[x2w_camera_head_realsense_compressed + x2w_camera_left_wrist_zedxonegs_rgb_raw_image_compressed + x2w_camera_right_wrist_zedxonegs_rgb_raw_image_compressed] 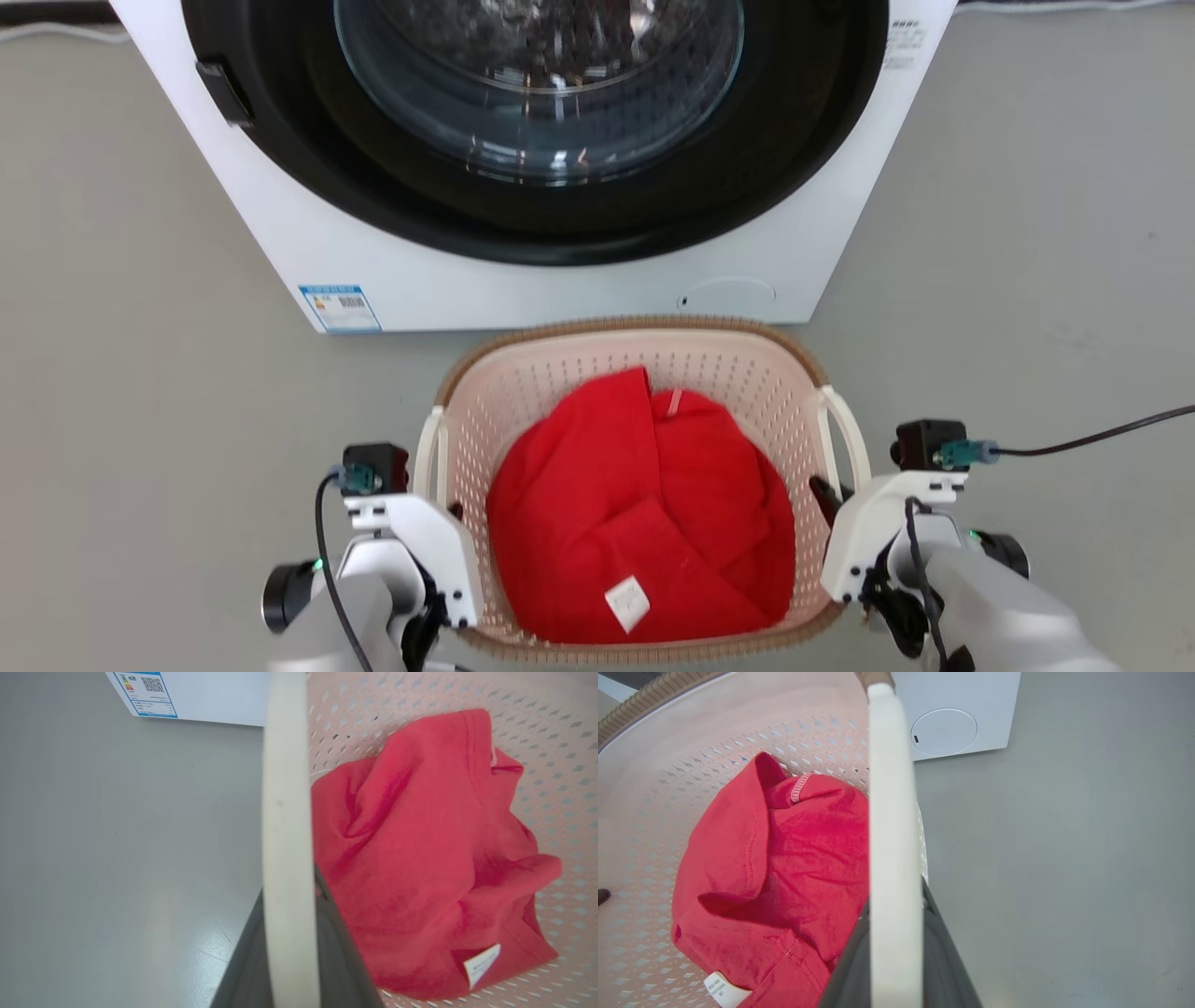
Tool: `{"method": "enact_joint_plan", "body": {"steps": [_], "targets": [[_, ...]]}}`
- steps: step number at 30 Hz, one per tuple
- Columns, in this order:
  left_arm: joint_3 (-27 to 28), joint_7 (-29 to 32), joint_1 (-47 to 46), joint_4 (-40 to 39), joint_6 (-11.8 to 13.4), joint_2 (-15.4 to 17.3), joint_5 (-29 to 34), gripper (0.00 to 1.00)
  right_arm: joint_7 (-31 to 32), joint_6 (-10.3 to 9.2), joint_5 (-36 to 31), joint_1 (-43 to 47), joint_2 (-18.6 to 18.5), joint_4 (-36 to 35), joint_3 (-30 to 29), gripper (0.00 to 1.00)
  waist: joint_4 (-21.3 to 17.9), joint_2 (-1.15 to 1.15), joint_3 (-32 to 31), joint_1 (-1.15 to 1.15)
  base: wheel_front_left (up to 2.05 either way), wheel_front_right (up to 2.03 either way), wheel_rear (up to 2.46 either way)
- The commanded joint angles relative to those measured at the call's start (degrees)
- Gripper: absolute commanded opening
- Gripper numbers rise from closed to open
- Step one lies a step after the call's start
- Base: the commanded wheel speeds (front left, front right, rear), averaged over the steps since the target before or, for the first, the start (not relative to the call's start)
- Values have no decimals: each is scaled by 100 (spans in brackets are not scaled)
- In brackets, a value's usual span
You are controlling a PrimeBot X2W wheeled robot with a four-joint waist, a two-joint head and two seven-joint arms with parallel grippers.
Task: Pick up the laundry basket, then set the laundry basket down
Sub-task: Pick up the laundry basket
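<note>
- Laundry basket [579, 373] lies lower centre, before the washer [560, 271].
- Left gripper [450, 510] and right gripper [823, 495]: jaws narrow, pinching its side handles [845, 422].
- Lift unevenly and you tilt it, spilling the red garment [644, 523].

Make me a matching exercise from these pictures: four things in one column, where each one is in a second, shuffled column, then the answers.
Column one
1. red garment
2. energy label
3. left gripper
4. right gripper

Column two
A. clamped on the laundry basket's right loop handle
B. stuck low on the washing machine's white front, near a bottom corner
C. lying crumpled inside the basket
D. clamped on the basket's left loop handle

Pairs: 1-C, 2-B, 3-D, 4-A
</note>
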Motion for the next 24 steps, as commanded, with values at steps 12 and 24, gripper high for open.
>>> {"method": "enact_joint_plan", "body": {"steps": [12, 24], "targets": [[-245, 361, 607, -327, 130, 284, -382, 0, 363, 50, 204, 542, -108, 59, 127, 0, -26, 0, -744, 0, 0, 0, 0], [-499, 653, 998, -593, 263, 284, -625, 0, 592, 50, 301, 816, -100, 14, 189, 0, -47, 0, -1091, 0, 0, 0, 0]]}}
